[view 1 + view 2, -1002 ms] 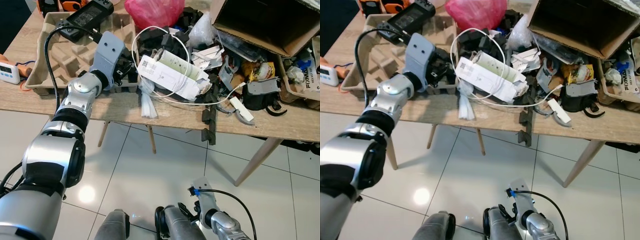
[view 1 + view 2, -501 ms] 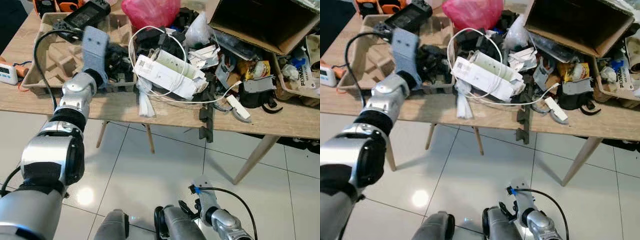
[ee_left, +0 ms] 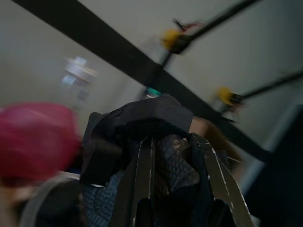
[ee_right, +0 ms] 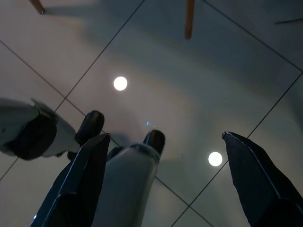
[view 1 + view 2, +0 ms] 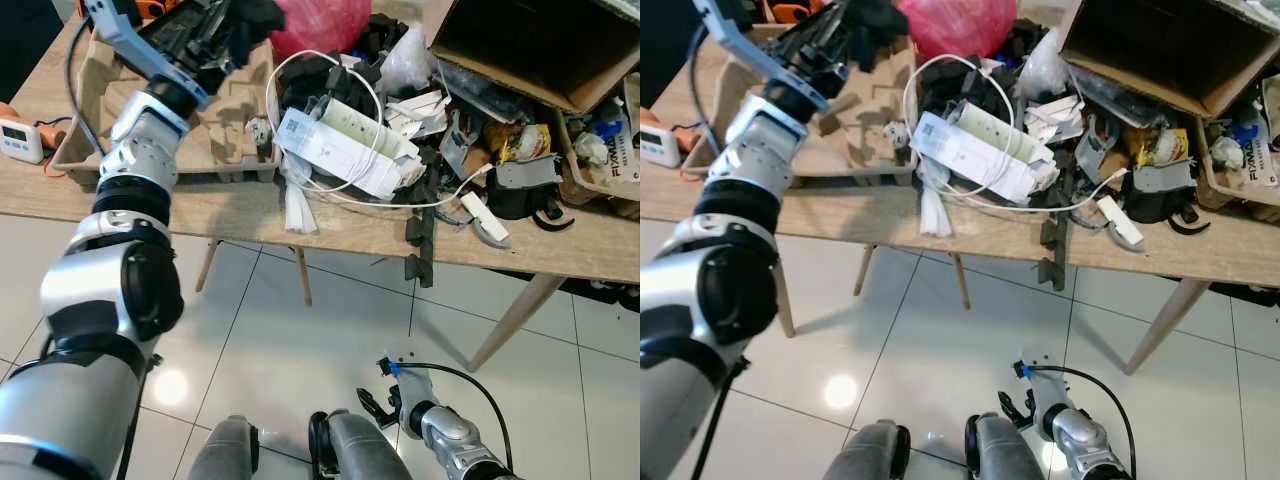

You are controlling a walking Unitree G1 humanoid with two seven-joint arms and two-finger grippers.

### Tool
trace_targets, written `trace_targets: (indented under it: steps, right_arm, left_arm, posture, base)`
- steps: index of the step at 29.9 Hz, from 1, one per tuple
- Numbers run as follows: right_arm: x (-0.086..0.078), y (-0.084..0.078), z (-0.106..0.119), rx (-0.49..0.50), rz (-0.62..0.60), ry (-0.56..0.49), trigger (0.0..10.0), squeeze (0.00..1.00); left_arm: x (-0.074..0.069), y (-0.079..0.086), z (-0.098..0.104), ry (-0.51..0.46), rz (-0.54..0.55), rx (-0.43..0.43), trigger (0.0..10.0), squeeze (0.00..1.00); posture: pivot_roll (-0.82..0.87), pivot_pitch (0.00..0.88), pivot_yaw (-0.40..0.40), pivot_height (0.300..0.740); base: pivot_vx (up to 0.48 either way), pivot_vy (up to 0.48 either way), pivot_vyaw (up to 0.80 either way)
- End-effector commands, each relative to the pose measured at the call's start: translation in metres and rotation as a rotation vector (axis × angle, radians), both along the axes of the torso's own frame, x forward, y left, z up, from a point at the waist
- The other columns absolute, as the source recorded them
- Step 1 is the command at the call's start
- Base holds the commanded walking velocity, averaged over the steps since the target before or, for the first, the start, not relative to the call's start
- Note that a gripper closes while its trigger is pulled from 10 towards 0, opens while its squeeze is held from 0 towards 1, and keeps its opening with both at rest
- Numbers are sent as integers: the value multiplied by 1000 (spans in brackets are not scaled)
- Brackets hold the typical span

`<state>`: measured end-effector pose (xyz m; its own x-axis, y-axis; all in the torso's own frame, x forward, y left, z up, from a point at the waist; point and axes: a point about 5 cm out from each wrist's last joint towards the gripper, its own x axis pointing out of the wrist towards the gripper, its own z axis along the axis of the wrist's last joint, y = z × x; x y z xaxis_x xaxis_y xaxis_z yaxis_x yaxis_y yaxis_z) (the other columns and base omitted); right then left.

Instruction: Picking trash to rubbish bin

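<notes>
My left gripper (image 5: 218, 38) is raised above the far end of the brown pulp tray (image 5: 150, 130), shut on a crumpled black piece of trash (image 5: 248, 18). In the left wrist view the black piece (image 3: 142, 123) bulges out around both fingers (image 3: 144, 161). More trash is heaped on the wooden table (image 5: 240, 215): a white box (image 5: 335, 150), a looped white cable (image 5: 300, 75) and black scraps (image 5: 420, 235). My right gripper (image 4: 165, 179) hangs open low over the tiled floor, near my feet (image 5: 345, 450).
A red plastic bag (image 5: 320, 20) lies at the back of the heap. An open cardboard box (image 5: 540, 45) stands at the back right. A white timer (image 5: 20, 140) sits at the table's left end. The table's wooden legs (image 5: 510, 320) stand on the floor ahead.
My left arm has lifted from the near edge of the pulp tray up and toward the back, carrying the black piece. The right arm still hangs idle.
</notes>
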<state>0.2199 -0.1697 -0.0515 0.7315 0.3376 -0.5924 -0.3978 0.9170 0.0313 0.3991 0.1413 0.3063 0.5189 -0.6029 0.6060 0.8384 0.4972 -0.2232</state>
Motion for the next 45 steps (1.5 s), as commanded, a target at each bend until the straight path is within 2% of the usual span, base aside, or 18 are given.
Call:
trace_targets:
  steps: [1, 2, 6, 11, 13, 14, 15, 21, 22, 23, 28, 30, 34, 36, 40, 45]
  right_arm:
    - [-11, -5, -7, -3, -25, 48, 10000, 0]
    - [-9, -5, -7, -2, -27, 46, 10000, 0]
    - [-5, -5, -5, 1, -34, 42, 10000, 0]
    - [-1, -4, -3, 4, -38, 35, 10000, 0]
    - [-1, -4, -3, 4, -38, 35, 10000, 0]
    - [1, -4, -2, 4, -40, 34, 10000, 0]
    - [1, -4, -2, 4, -40, 34, 10000, 0]
    - [3, -8, 0, 10, -78, 29, 10000, 0]
    - [3, -8, 0, 10, -78, 29, 10000, 0]
    - [2, -10, -1, 13, -110, 33, 10000, 0]
    - [1, -14, -2, 8, -148, 43, 10000, 0]
    - [-3, -21, -5, 0, -217, 64, 10000, 0]
    - [-7, -27, -8, -12, -263, 85, 10000, 0]
    - [-14, -35, -12, -35, -328, 117, 10000, 0]
    - [-21, -42, -15, -38, -393, 146, 10000, 0]
    - [-26, -44, -19, -51, -414, 169, 10000, 0]
  left_arm:
    - [-3, -6, -4, -5, -60, -3, 314, 0]
    - [-6, -12, -8, -10, -84, 16, 10000, 0]
    - [-14, -24, -17, 13, -149, -4, 10000, 0]
    - [-30, -45, -40, 56, -239, 32, 10000, 0]
    - [-30, -45, -40, 56, -239, 32, 10000, 0]
    - [-36, -53, -49, 98, -284, 28, 10000, 0]
    - [-36, -53, -49, 98, -284, 28, 10000, 0]
    - [-47, -70, -80, 170, -320, 102, 10000, 0]
    - [-47, -70, -80, 170, -320, 102, 10000, 0]
    - [-51, -74, -90, 195, -331, 119, 10000, 0]
    - [-56, -77, -93, 208, -340, 124, 10000, 0]
    - [-61, -81, -98, 227, -355, 121, 10000, 0]
    - [-66, -86, -102, 243, -372, 129, 10000, 0]
    - [-73, -92, -110, 263, -395, 147, 10000, 0]
    - [-75, -94, -118, 285, -402, 163, 10000, 0]
    - [-76, -95, -126, 310, -403, 178, 10000, 0]
  posture:
    - [77, 187, -57, 740]
    - [89, 179, -57, 740]
    - [100, 170, -55, 740]
    - [107, 159, -53, 740]
    - [107, 159, -53, 740]
    - [110, 152, -52, 740]
    - [110, 152, -52, 740]
    - [106, 137, -48, 740]
    - [106, 137, -48, 740]
    - [106, 134, -48, 740]
    - [106, 132, -49, 740]
    - [105, 128, -50, 740]
    - [105, 130, -52, 740]
    - [105, 130, -52, 740]
    - [102, 124, -50, 740]
    - [101, 117, -50, 740]
  base:
    - [0, 0, 0]
    - [0, 0, 0]
    - [0, 0, 0]
    - [0, 0, 0]
    - [0, 0, 0]
    - [0, 0, 0]
    - [0, 0, 0]
    - [-261, 0, 0]
    - [-281, 0, 0]
    - [-277, 0, 0]
    - [-283, 0, 0]
    - [-296, 0, 0]
    - [-294, 0, 0]
    - [-294, 0, 0]
    - [-297, 0, 0]
    - [-299, 0, 0]
